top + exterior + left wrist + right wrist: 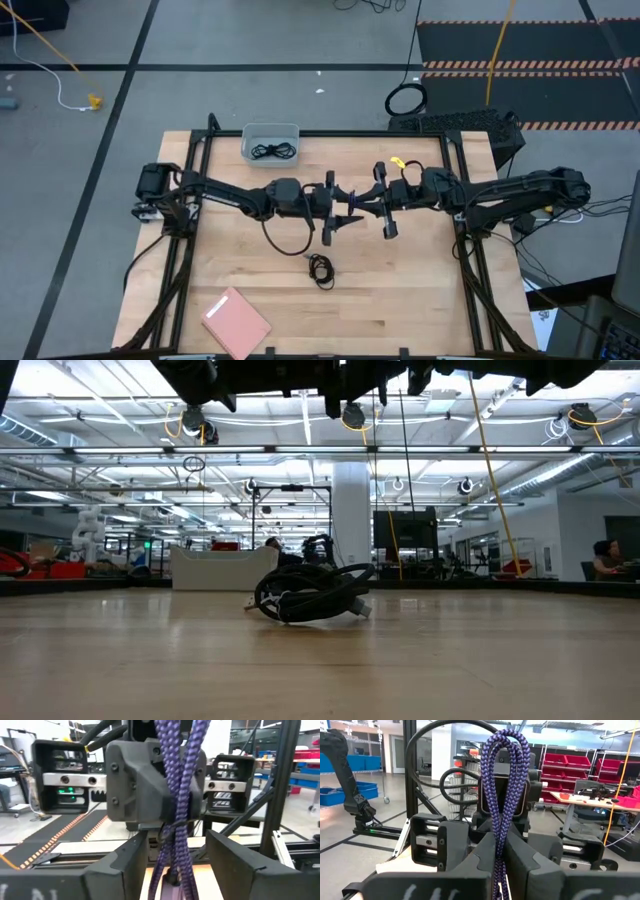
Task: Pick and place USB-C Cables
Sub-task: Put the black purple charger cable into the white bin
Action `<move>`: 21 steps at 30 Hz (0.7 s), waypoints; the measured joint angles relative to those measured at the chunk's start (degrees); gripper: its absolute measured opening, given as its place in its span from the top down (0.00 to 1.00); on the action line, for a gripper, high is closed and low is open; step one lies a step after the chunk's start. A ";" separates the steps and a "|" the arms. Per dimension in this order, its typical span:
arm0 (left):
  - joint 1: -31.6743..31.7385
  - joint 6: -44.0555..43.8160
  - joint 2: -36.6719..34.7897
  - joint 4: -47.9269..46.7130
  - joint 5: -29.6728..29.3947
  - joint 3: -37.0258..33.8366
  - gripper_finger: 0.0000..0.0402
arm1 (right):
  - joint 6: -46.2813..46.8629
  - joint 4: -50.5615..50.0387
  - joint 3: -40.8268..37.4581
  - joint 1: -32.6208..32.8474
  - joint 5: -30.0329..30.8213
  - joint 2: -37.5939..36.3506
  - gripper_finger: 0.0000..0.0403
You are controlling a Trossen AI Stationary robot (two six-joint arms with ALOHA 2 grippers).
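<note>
Right jaws clamp purple-blue braided USB-C cable [502, 795] mid-air above light wooden desk [420, 290]; left jaws straddle it, closure unclear. Both grippers meet short of grey tray [270, 143]. Seat one firm grip before other releases; keep loop bundled.

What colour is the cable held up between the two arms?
Purple-blue braided cable, clearest in the right wrist view.

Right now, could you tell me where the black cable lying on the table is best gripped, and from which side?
Probably straight down from above, closing the fingers across the bunched coil of the black cable; it lies flat and loose on the table.
</note>
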 joint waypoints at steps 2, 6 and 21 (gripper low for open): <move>0.21 -0.35 0.00 -0.02 0.30 0.00 0.54 | 0.00 0.04 0.00 0.00 0.00 0.00 0.97; 0.82 -1.53 -0.02 -0.02 1.18 0.00 0.60 | 0.00 -0.16 0.00 0.00 0.00 0.00 0.97; 1.71 -3.30 -2.14 -1.03 6.24 -0.02 0.71 | 2.47 -2.21 0.00 0.00 -0.13 -2.67 0.97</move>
